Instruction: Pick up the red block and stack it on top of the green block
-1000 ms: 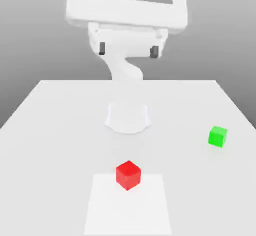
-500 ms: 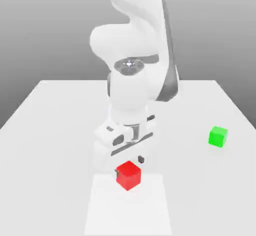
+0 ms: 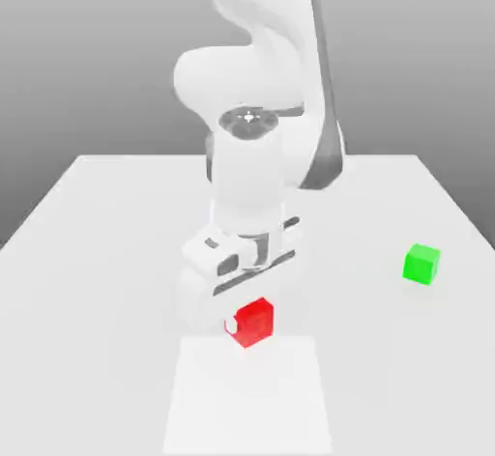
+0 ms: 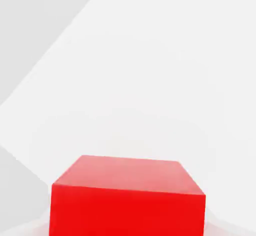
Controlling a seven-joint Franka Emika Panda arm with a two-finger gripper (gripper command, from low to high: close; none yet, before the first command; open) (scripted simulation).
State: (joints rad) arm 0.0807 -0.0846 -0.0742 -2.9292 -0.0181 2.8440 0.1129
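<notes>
Exterior view, left side: white table, bare surface, grey backdrop behind.

Centre: white Panda arm bent down over the table, hand low and close to the surface. Gripper sits at the red block. One pale fingertip shows against the block's face on the exterior view's left; the opposite finger is hidden behind the cube. The fingers are pressing on the block.

Red block: directly below the hand, at the far edge of a lighter square patch on the table top. It is slightly raised off the surface.

Hand view: red block close to the camera, top face and one side face visible, white table beyond it.

Exterior view's right: green block stands alone on the table, well apart from the red block and the hand, near the table's edge on that side. Nothing touching it.
</notes>
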